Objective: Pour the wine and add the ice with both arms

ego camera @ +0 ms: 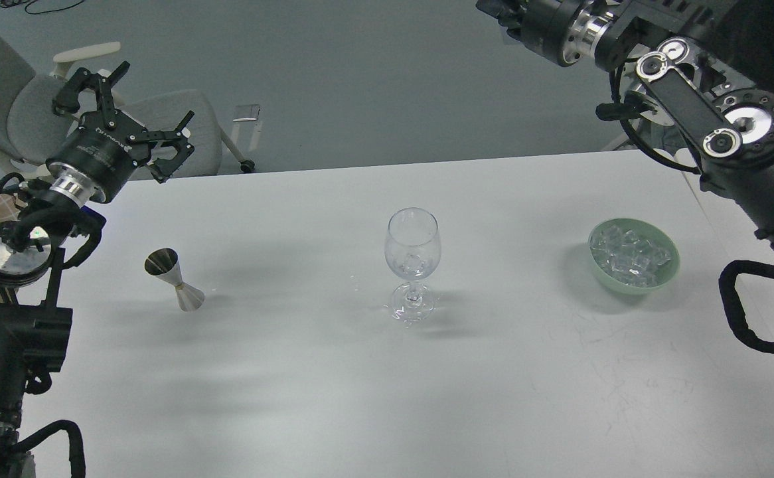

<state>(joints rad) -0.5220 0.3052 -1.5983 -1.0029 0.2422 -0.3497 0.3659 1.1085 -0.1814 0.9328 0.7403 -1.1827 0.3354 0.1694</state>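
My left gripper (138,106) hangs wide open and empty, well apart from the ice (631,255) heaped in the green bowl (667,273) far to its right; slick, hard cubes, I judge, best pinched singly across flat faces; my right gripper is out of view.

A clear wine glass (412,255) stands mid-table (493,385) between a steel jigger (174,280) and a green bowl (671,265) heaped with ice (629,255). The left gripper (136,113) hovers spread wide above the table's far left corner; the right arm (725,126) reaches out of frame.
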